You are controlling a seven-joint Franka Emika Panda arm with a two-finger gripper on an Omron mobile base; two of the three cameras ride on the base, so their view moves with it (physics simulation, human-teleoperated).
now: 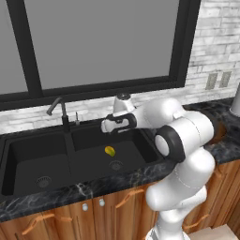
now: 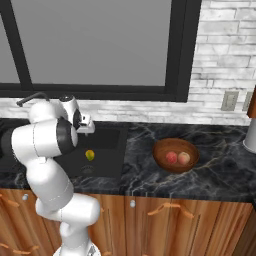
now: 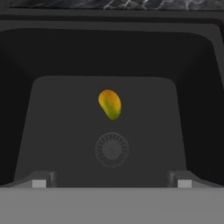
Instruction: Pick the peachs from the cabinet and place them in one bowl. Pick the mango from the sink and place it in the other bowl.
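— What's in the sink (image 1: 28, 154)?

— It's matte black with two basins, each with one round ribbed metal drain. A single mango (image 3: 110, 104), a smooth yellow oval with a green patch at one end, lies on the floor of the right basin, just beside that drain (image 3: 112, 149).

— And the hand?

— The gripper (image 3: 111, 183) hangs above that basin, jaws spread as wide as they go, holding nothing; the mango sits between and beyond the two dark fingertips (image 3: 39, 181).

— The rest of the fruit?

— Two round reddish-orange peachs (image 2: 171, 157), side by side and touching, rest in one bowl (image 2: 161, 160), dark-brown grained wood, on the glossy black veined stone counter (image 2: 220, 170) to the right of the sink, well apart from the mango.
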